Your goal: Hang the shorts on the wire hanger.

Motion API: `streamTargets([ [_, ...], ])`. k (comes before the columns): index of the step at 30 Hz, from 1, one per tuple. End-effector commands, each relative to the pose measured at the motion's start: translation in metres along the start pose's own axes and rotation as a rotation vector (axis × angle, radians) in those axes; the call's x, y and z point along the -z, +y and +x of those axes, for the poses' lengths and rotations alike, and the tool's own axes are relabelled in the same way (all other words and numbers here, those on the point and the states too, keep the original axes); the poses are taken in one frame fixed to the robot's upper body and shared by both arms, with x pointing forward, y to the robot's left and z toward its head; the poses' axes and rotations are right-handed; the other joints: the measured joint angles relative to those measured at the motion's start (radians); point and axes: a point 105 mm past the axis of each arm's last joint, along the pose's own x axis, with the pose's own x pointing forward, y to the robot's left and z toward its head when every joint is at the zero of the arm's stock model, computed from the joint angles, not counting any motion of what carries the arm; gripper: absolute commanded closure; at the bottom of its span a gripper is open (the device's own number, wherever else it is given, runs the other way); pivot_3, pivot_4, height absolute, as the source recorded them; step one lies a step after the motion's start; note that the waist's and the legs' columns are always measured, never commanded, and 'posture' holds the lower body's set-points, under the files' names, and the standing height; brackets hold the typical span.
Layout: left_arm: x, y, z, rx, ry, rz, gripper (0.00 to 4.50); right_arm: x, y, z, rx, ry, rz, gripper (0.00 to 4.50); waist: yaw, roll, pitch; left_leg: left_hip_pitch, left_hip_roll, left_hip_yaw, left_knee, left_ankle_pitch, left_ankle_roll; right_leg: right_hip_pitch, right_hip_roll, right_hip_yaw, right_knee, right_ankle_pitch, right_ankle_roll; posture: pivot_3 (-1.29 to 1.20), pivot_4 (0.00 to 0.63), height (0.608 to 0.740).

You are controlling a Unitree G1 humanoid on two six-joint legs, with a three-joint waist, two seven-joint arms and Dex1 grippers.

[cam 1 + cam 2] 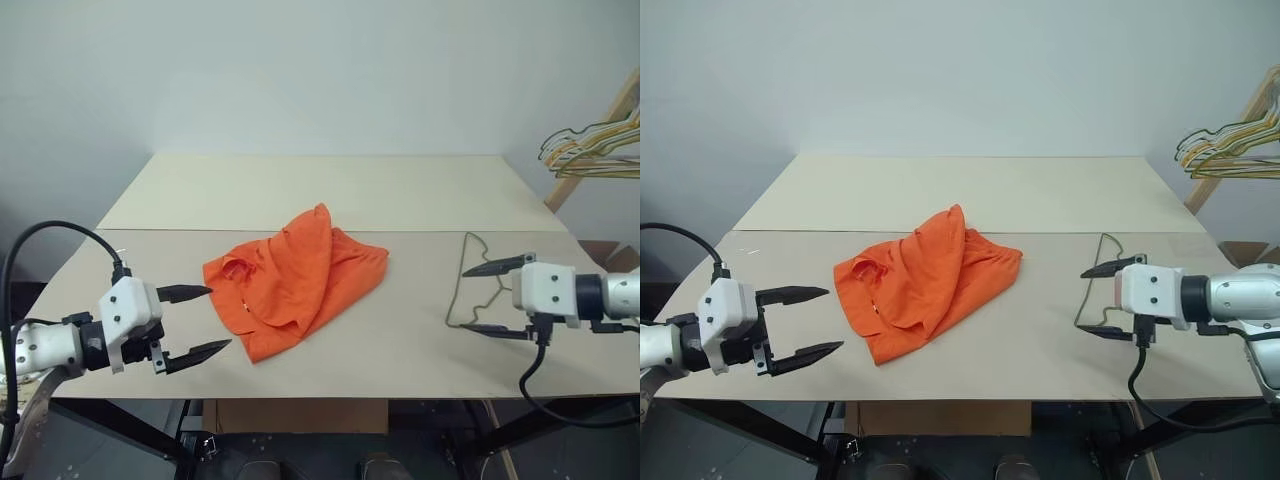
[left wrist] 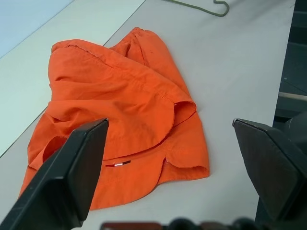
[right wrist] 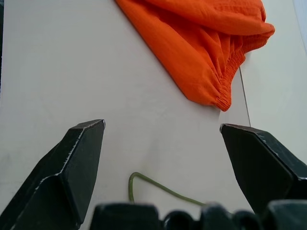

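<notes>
Left eye view: the shorts (image 1: 292, 280) are seen crumpled mid-bench (image 1: 330, 190), with the wire hanger (image 1: 468, 285) flat beside them. Both the left gripper (image 1: 198, 322) and right gripper (image 1: 492, 298) are held wide, empty. Soft, light cloth is judged best pinched at the waistband.

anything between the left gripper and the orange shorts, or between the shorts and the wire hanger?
Nothing visible. The open left gripper faces the crumpled bright orange fabric shorts across bare beige table. Bare tabletop also separates the shorts from the thin dark wire hanger, which lies flat by the open right gripper.
</notes>
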Motion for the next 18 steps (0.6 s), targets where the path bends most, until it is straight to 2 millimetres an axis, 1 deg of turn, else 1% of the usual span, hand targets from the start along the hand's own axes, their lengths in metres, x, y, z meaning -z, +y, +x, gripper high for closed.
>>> streamTargets([
  [1, -0.009, 0.0, -0.001, 0.003, -0.011, 0.023, 0.0, -0.007, -0.009, -0.006, 0.022, 0.002, -0.049, 0.06, 0.0, 0.0, 0.0, 0.0, 0.0, 0.0, 0.0, 0.0, 0.0, 0.0, 0.0, 0.0, 0.0, 0.0, 0.0, 0.06, 0.0, 0.74],
  [3, -0.009, 0.002, 0.0, -0.026, -0.01, 0.028, 0.0, -0.007, -0.009, -0.005, 0.021, 0.004, -0.05, 0.06, 0.0, 0.0, 0.0, 0.0, 0.0, 0.0, 0.0, 0.0, 0.0, 0.0, 0.0, 0.0, 0.0, 0.0, 0.0, 0.06, 0.0, 0.74],
  [6, -0.009, 0.001, 0.0, -0.017, -0.004, 0.036, 0.0, -0.007, -0.009, -0.005, 0.021, 0.005, -0.051, 0.06, 0.001, 0.0, 0.0, 0.0, 0.0, 0.0, 0.0, 0.0, 0.0, 0.0, 0.0, 0.0, 0.0, 0.0, 0.0, 0.06, 0.0, 0.74],
  [11, -0.001, 0.001, -0.002, -0.029, 0.04, 0.028, 0.0, -0.006, -0.009, -0.003, 0.022, 0.011, -0.051, 0.06, 0.001, 0.0, 0.0, 0.0, 0.0, 0.0, 0.0, 0.0, 0.0, 0.0, 0.0, 0.0, 0.0, 0.0, 0.0, 0.06, 0.0, 0.74],
  [15, 0.018, 0.003, -0.005, -0.043, 0.155, 0.036, 0.0, -0.002, -0.01, 0.0, 0.027, 0.027, -0.016, 0.06, 0.001, 0.0, 0.0, 0.0, 0.0, 0.0, 0.0, 0.0, 0.0, 0.0, 0.0, 0.0, 0.0, 0.0, 0.0, 0.06, 0.0, 0.74],
  [18, 0.033, 0.004, -0.01, -0.012, 0.233, 0.068, 0.0, 0.001, -0.013, 0.002, 0.05, 0.051, -0.02, 0.06, 0.001, 0.0, 0.0, 0.0, 0.0, 0.0, 0.0, 0.0, 0.0, 0.0, 0.0, 0.0, 0.0, 0.0, 0.0, 0.06, 0.0, 0.74],
])
